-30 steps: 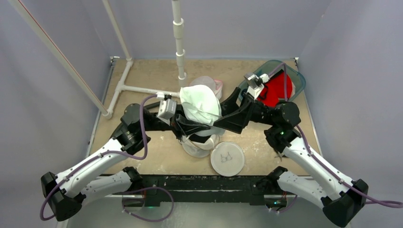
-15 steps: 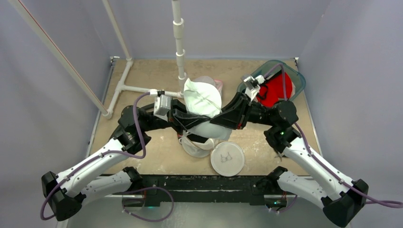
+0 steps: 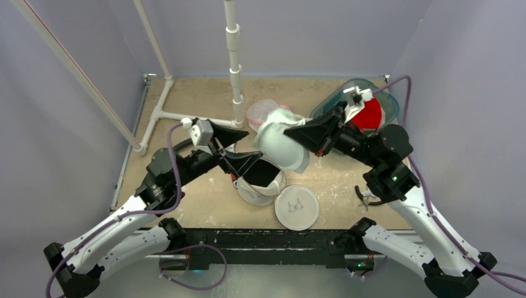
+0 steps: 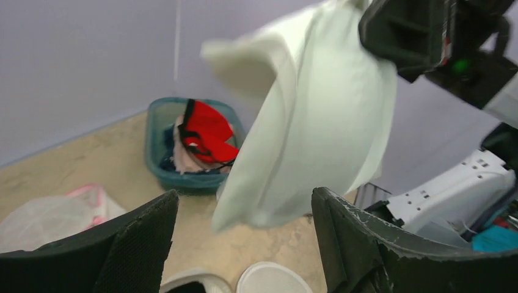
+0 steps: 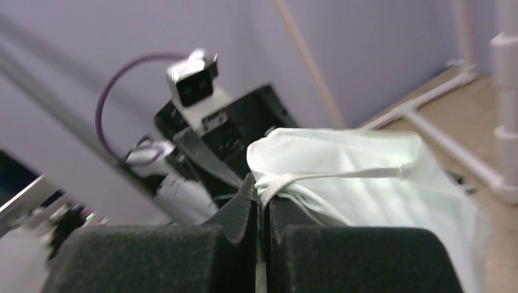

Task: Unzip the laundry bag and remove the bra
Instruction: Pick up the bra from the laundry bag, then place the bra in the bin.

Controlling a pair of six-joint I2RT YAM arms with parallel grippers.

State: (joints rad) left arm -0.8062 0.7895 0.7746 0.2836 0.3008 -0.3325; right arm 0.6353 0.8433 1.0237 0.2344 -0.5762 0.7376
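Observation:
The pale mint bra [image 3: 280, 149] hangs in the air above the table, and my right gripper [image 3: 288, 133] is shut on its top edge and strap. In the right wrist view the jaws [image 5: 262, 196] pinch the elastic strap, with the bra [image 5: 366, 177] spreading to the right. My left gripper [image 3: 249, 143] stands open just left of the bra, not touching it; in its wrist view the bra [image 4: 311, 122] dangles beyond the spread fingers [image 4: 128, 244]. The round white laundry bag [image 3: 260, 184] lies open on the table below, its flap [image 3: 296, 207] beside it.
A teal basket [image 3: 384, 99] with a red garment [image 3: 367, 115] sits at the back right. A clear pinkish mesh bag [image 3: 263, 112] lies near the white pipe stand [image 3: 234, 68]. White pipes [image 3: 186, 117] run along the back left.
My left gripper has opened, let go of the bra and drawn back to the left. The right gripper has shut on the bra and carried it toward the back of the table.

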